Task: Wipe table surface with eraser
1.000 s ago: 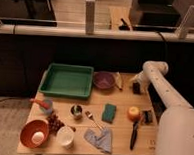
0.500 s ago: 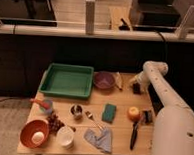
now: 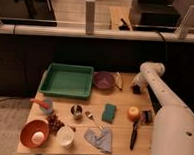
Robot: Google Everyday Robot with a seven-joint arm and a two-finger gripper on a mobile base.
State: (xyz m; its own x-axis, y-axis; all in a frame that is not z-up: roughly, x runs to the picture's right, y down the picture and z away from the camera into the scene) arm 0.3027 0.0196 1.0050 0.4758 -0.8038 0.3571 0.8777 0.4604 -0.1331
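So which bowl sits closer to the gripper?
The purple bowl beside the green tray: the gripper is just right of it, while the orange bowl sits front-left.

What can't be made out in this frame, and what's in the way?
Camera view: the gripper, at the far right edge of the table surface, blends into dark shadow; whether it holds anything is unreadable.
Camera view: the white arm hides its front right corner.
Camera view: the small dark item beside the arm is too blurred to identify.
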